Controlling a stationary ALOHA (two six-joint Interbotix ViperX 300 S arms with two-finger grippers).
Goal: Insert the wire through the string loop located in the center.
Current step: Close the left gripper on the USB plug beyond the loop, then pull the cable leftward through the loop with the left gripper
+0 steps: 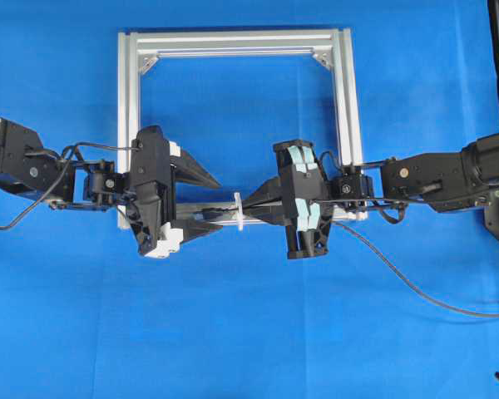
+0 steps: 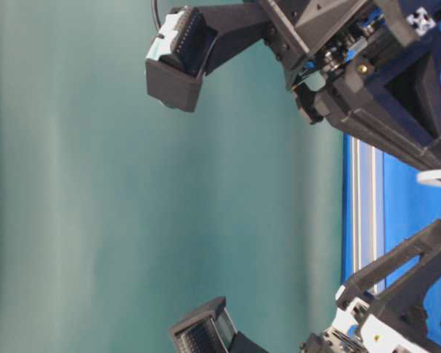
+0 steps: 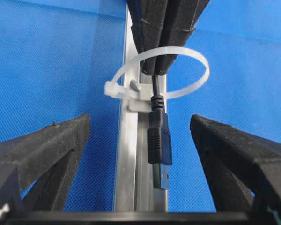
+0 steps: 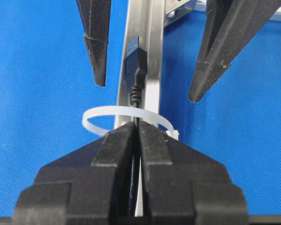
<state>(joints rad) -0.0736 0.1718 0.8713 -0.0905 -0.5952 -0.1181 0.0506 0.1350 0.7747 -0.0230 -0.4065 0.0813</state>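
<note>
No legible brand, label or writing is showing in any view.

In the right wrist view, nearest at 6 o'clock, the right gripper (image 4: 136,133) is clamping the wire (image 4: 136,123) between closed fingers. Just beyond the fingertips, the loop (image 4: 100,114) is encircling the cable. The plug (image 4: 133,58) is lying past the loop at 12 o'clock, over the rail (image 4: 152,70).

Farther on, the left gripper (image 4: 147,91) is standing wide, one finger at 11 o'clock and one at 1 o'clock, with the plug between them, touching neither. Open room is remaining on both sides of the plug.

In the overhead view, the frame (image 1: 349,100) is lying on the blue table (image 1: 233,332); both arms are meeting at its near rail. The wire's slack is trailing toward 4 o'clock.
</note>
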